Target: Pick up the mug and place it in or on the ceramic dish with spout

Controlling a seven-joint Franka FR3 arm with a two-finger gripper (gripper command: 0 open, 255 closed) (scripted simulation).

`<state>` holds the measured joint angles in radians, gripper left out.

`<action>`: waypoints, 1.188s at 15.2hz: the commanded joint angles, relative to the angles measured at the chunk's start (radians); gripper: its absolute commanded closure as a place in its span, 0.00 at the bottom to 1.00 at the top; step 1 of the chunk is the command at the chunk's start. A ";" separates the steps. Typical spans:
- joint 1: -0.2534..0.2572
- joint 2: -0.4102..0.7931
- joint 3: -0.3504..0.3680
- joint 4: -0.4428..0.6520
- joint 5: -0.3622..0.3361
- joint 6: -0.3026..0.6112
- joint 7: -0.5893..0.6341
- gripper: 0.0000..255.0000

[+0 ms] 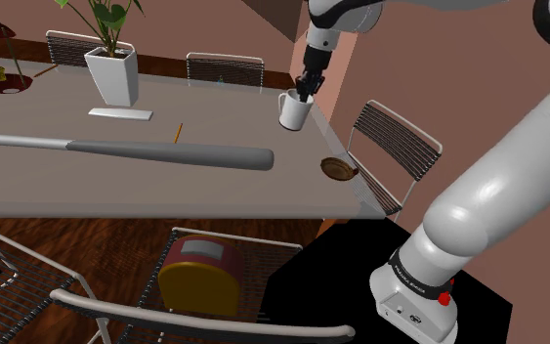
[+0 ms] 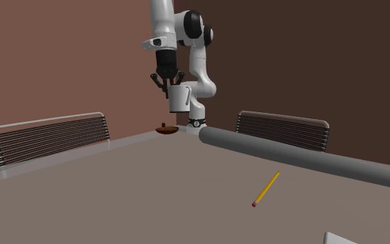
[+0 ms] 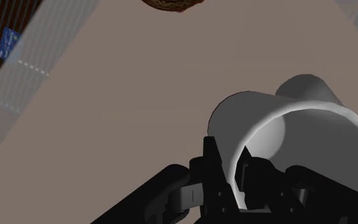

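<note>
Wrist view gives me the gripper [image 3: 234, 170] pinched shut on the white mug [image 3: 298, 127] by its wall, one finger inside the rim and one outside. The second exterior view puts the mug in the air, clear of the table [image 2: 82, 194]. The small brown spouted dish [image 1: 338, 169] sits near the table's corner, lower and off to one side, so I'd carry the mug across at this height, centre its base over the dish, then lower slowly and let go only once it rests.

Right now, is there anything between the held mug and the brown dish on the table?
Nothing. In the shoulder and wrist views, the stretch of table between the mug and the dish is bare.
</note>
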<state>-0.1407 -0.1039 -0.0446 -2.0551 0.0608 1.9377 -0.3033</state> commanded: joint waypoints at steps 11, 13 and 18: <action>-0.100 -0.364 -0.116 -0.324 -0.076 -0.046 -0.173 1.00; -0.113 -0.396 -0.130 -0.346 -0.088 -0.056 -0.191 1.00; -0.113 -0.382 -0.134 -0.403 -0.088 0.014 -0.195 1.00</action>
<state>-0.2534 -0.4874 -0.1774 -2.4481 -0.0270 1.9396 -0.4963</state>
